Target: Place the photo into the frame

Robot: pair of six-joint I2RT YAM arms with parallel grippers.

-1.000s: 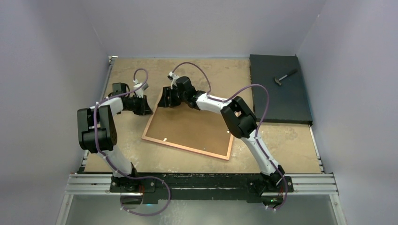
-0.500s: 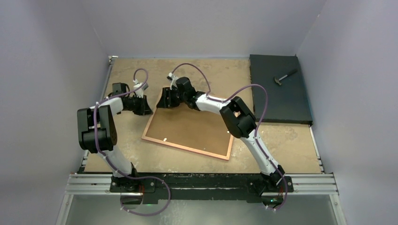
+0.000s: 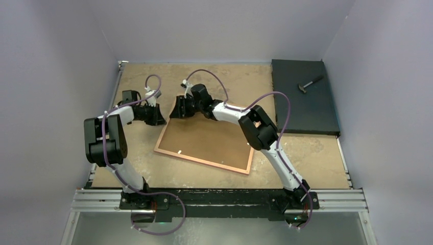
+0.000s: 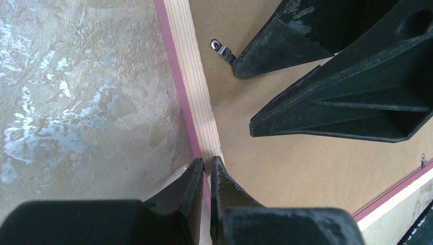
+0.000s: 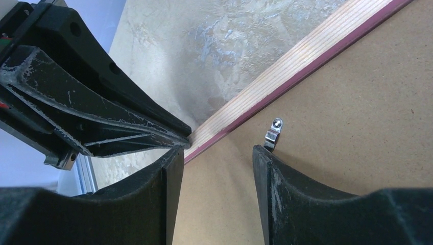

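Note:
The frame (image 3: 201, 161) lies face down on the table, its pale wood back rim up and a pink edge showing. A brown backing board (image 3: 209, 138) fills it. The photo is out of view. My left gripper (image 3: 159, 117) is at the frame's far left side. In the left wrist view it (image 4: 207, 162) is shut on the frame's rim (image 4: 189, 66). My right gripper (image 3: 176, 108) is open and empty just above the board's far left corner. In the right wrist view it (image 5: 217, 150) hovers over the board (image 5: 357, 117), with one fingertip next to a small metal clip (image 5: 273, 133).
A black mat (image 3: 306, 102) lies at the back right with a small hammer (image 3: 309, 84) on it. Two more clips (image 3: 180, 151) sit along the frame's near side. Grey walls close in on the left, back and right.
My right gripper has slid slightly to the left over the board's far corner. The left gripper and the frame have not moved.

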